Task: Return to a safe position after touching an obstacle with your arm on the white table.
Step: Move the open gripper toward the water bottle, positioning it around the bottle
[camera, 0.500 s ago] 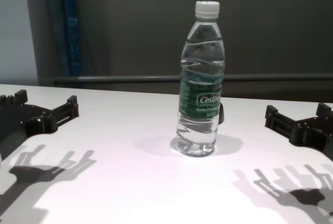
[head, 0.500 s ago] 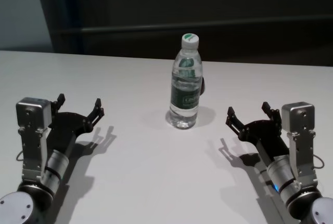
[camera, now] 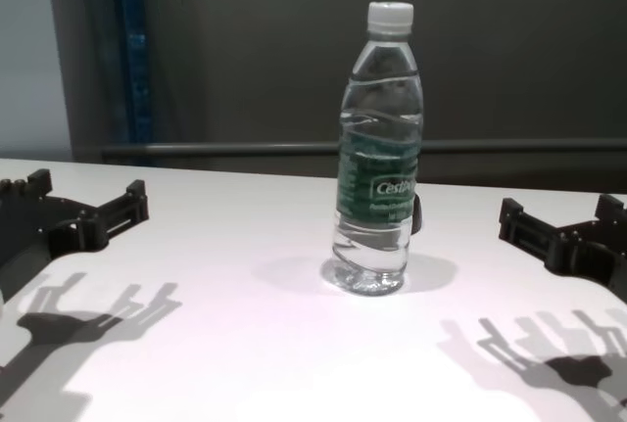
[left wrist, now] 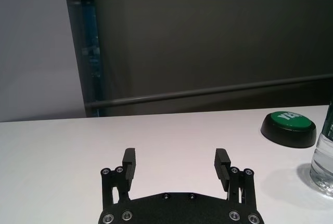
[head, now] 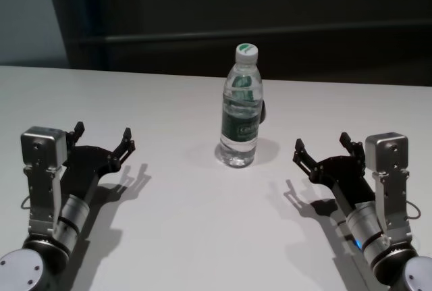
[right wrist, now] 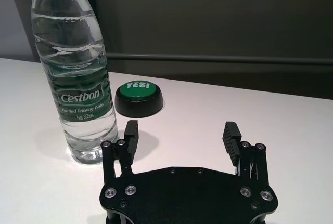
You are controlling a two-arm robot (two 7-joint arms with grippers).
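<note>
1. Standing upright near the middle of the white desk (head: 182,237), a little toward its far edge, the water bottle (head: 240,112) is full in the head view, but its cap is cut off in the right wrist view.
2. Behind the bottle, the green button (right wrist: 138,98) is almost fully hidden in the head and chest views; only a dark sliver shows at the bottle's right side.
3. Both wrist views show this button clearly, on a black base, and the right one shows the word "YES!" on it.
4. The left pincer (head: 102,138) hovers low over the desk toward the left near corner, its fingers spread wide, holding nothing, well apart from the bottle.
5. The right pincer (head: 322,144) hovers low toward the right near corner, also wide open and empty, and nearer to the bottle without touching it.
6. Both forearms are partly cut off at the near edge in the head view.
</note>
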